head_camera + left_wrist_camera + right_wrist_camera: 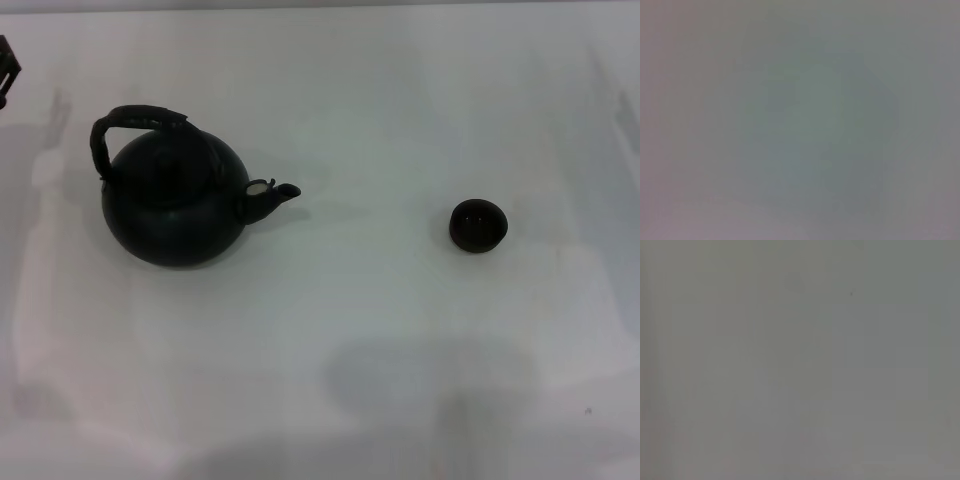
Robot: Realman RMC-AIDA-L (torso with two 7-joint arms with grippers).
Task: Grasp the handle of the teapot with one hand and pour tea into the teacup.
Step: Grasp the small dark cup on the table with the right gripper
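Head view shows nothing's started yet: the white table (400,100), then the teapot (175,205) with its handle (135,120) ungrasped just beside the left gripper (8,68) (can't tell its jaws), then the teacup (478,225) well apart, right gripper nowhere visible.

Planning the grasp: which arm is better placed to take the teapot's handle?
Left, probably. The teapot with its handle sits on the robot's left; the left gripper shows at that edge. The teacup is right; no right gripper is visible.
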